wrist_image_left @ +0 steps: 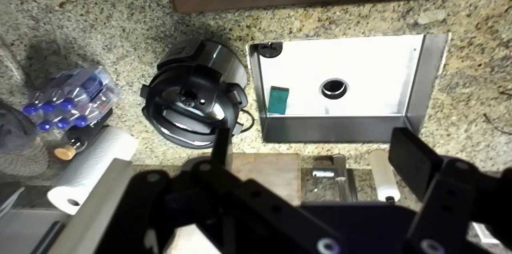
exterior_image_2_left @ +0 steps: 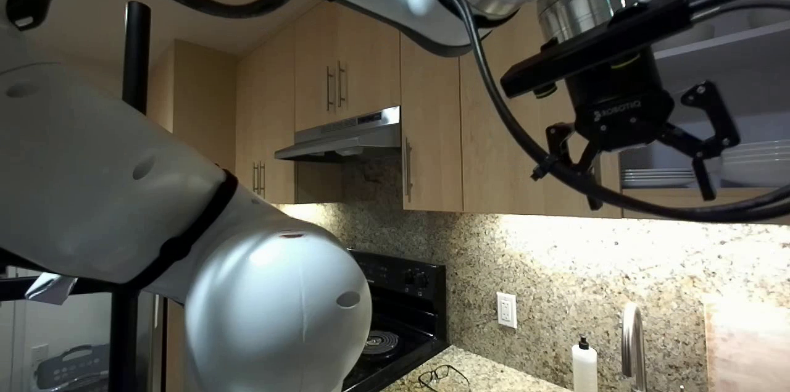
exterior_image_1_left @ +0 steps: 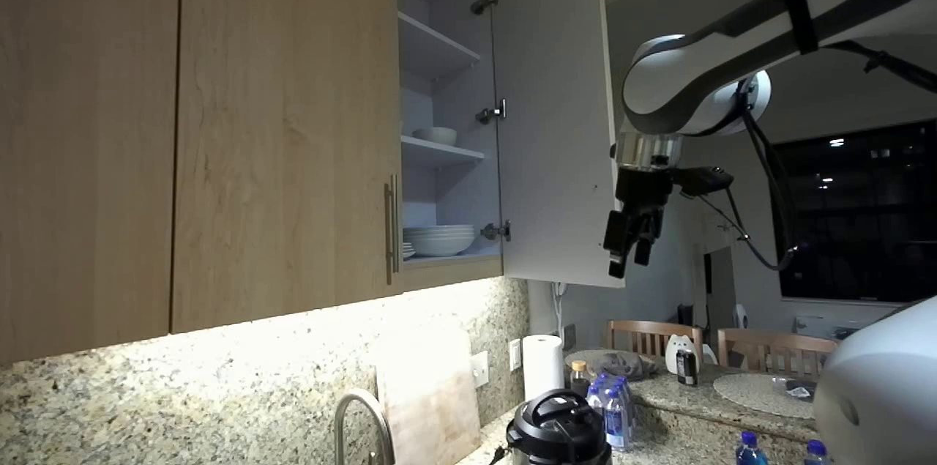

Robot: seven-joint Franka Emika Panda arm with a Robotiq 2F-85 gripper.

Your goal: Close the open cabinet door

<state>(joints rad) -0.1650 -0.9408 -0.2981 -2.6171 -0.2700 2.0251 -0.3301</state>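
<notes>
The cabinet door [exterior_image_1_left: 549, 121] stands wide open at the right end of the high cabinet [exterior_image_1_left: 454, 272], and in an exterior view we see its whitish inside. The top of the door is cut off by the edge of the view, and its front is turned away, so that side is hidden. The gripper [exterior_image_2_left: 650, 193] has its two fingers [exterior_image_2_left: 703, 177] spread far apart. In an exterior view it covers a bit of the door's outer edge, low down, and I can't tell if it touches the door or just hangs in front. A black cable [exterior_image_2_left: 679, 213] runs across the gripper and hides a bit of one finger. A stack of white dishes [exterior_image_1_left: 439, 239] sits on the bottom shelf [exterior_image_1_left: 481, 253]; some plates [exterior_image_1_left: 408, 250] next to it are half hidden behind the wide wood door [exterior_image_1_left: 293, 121]. The robot arm [exterior_image_2_left: 278, 318] blocks much of the black stove [exterior_image_2_left: 407, 278]. The bottom of the pot [exterior_image_1_left: 560, 425] is cut off in an exterior view, but the wrist view shows its black lid [wrist_image_left: 192, 114] from above. There, the gripper's dark parts cover some of the wood board [wrist_image_left: 266, 174], and I can't tell what the pale strip [wrist_image_left: 100, 206] by the paper roll [wrist_image_left: 96, 166] is. The big black pane [exterior_image_1_left: 856, 216] at the back shows only spots of light.
</notes>
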